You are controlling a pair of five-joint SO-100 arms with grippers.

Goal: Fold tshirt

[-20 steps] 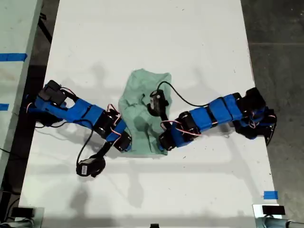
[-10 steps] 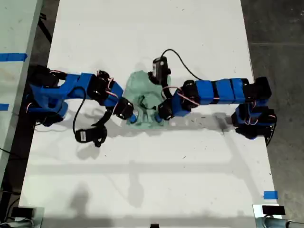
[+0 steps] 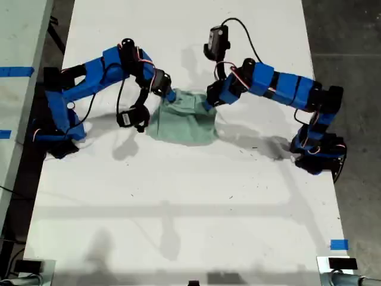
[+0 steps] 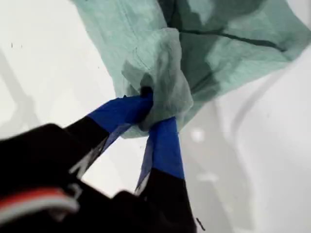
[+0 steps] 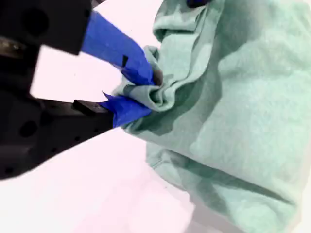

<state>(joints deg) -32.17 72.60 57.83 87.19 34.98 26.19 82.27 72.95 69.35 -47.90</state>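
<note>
**Both arms swung up-desk, tshirt doubled over**

Since half a second ago the two blue arms have carried their hold toward the top of the exterior view, and the tshirt [image 3: 181, 119] has gone with them. It now lies as a compact, rumpled block on the white desk [image 3: 178, 208], just above the desk's middle in that view, with an arm at each of its upper corners.

My first gripper [image 4: 148, 109] is pinching a bunched fold of the mint cloth. The fabric wraps over the tips, so the actual contact is buried. My second gripper [image 5: 141, 92] is likewise clamped on a rolled edge, with its tips sunk in the folds.

From the exterior view I cannot tell which arm is first and which is second. There both sets of jaws are lost under wrists, cables and cloth.

Sleeves and neckline cannot be made out in the bundle, and the under layers are hidden. Both wrist views cut the shirt off at their edges.
</note>
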